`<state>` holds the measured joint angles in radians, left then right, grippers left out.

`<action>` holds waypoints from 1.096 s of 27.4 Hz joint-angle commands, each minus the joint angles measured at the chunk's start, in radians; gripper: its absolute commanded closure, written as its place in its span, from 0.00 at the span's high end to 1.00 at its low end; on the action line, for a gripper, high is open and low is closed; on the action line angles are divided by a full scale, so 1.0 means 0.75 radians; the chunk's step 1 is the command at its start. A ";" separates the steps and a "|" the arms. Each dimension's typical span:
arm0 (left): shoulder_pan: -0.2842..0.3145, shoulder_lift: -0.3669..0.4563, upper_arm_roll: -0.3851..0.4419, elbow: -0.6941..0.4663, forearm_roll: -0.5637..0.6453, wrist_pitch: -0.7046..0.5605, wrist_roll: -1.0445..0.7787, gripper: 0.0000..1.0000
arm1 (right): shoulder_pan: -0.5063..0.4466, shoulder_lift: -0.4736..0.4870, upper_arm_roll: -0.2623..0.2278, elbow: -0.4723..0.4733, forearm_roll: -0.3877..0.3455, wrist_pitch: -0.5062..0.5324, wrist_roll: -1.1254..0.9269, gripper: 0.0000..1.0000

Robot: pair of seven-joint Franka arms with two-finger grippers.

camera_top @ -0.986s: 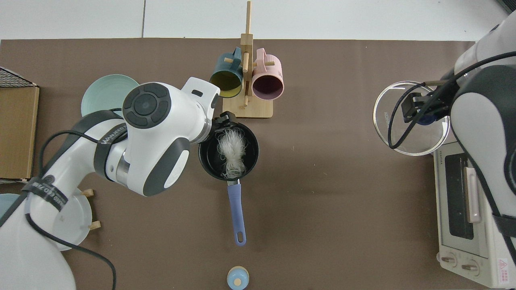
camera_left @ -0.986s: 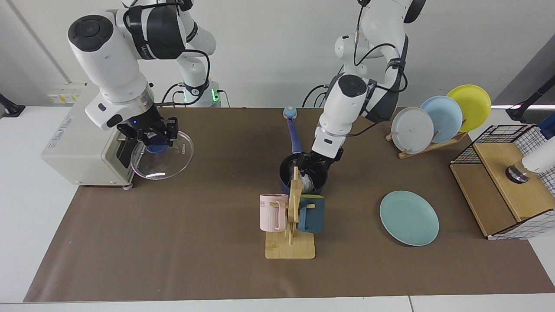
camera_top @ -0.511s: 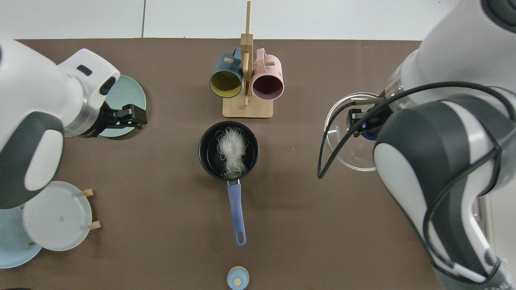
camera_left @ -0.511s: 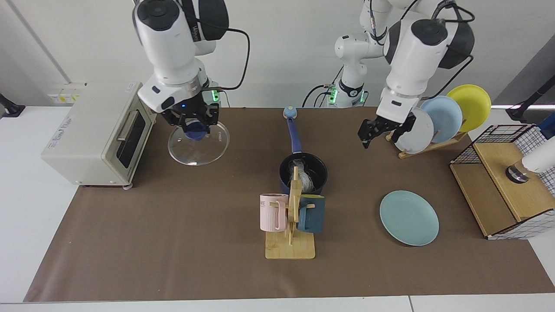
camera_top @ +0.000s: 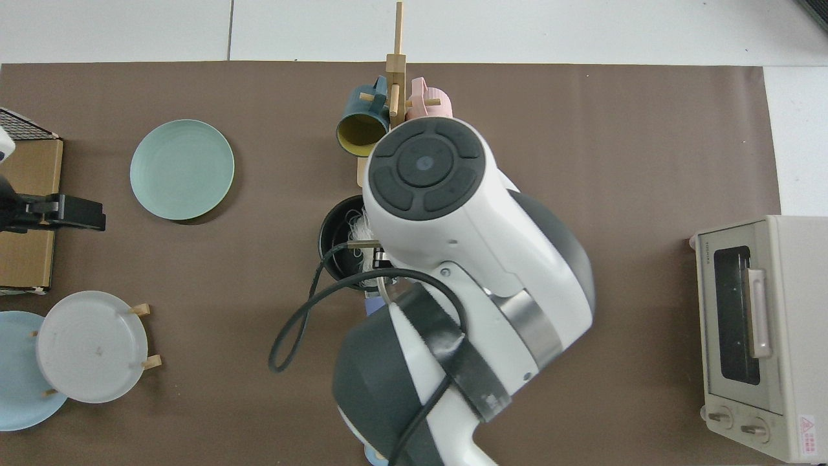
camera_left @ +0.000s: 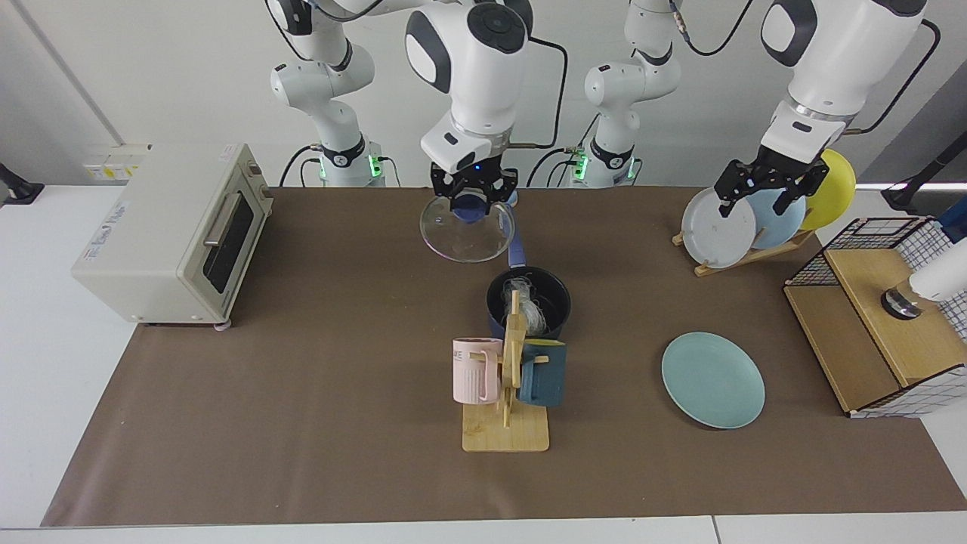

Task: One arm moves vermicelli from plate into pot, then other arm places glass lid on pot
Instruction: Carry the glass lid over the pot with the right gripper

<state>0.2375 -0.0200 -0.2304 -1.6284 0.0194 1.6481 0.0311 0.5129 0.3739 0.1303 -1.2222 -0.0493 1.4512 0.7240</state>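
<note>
My right gripper [camera_left: 474,204] is shut on the blue knob of the glass lid [camera_left: 467,240], which hangs level above the table just behind the pot [camera_left: 554,296], over its blue handle. The vermicelli [camera_left: 533,310] lies inside the pot. In the top view the right arm covers the lid and most of the pot [camera_top: 331,241]; only a wisp of vermicelli [camera_top: 358,224] shows. The teal plate [camera_left: 712,380] [camera_top: 182,169] lies bare on the mat. My left gripper [camera_left: 764,189] hovers open and holds nothing in front of the upright plates; its black hand [camera_top: 61,213] shows at the top view's left edge.
A wooden mug rack [camera_left: 505,423] with a pink and a dark teal mug stands right in front of the pot. A toaster oven [camera_left: 162,234] sits at one end of the mat; a plate rack [camera_left: 744,215] and a wire-and-wood box [camera_left: 884,325] at the other.
The right arm has carried the lid from the toaster oven side across to just behind the pot. The left gripper has pulled further back and up, to the upright plates.
</note>
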 commanded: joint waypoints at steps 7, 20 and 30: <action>-0.008 -0.012 -0.016 -0.046 -0.097 0.071 -0.064 0.99 | 0.081 0.324 -0.022 0.202 -0.006 0.198 0.127 0.00; -0.008 -0.012 -0.018 -0.036 -0.079 0.046 -0.076 1.00 | 0.079 0.411 -0.022 0.222 -0.008 0.345 0.127 0.00; -0.008 -0.012 -0.018 -0.036 -0.077 0.046 -0.076 1.00 | 0.095 0.438 -0.012 0.255 -0.004 0.323 0.127 0.00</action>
<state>0.2362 -0.0145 -0.2479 -1.6377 -0.0334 1.6756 -0.0146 0.5844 0.6846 0.1092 -1.0734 -0.0517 1.7086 0.7974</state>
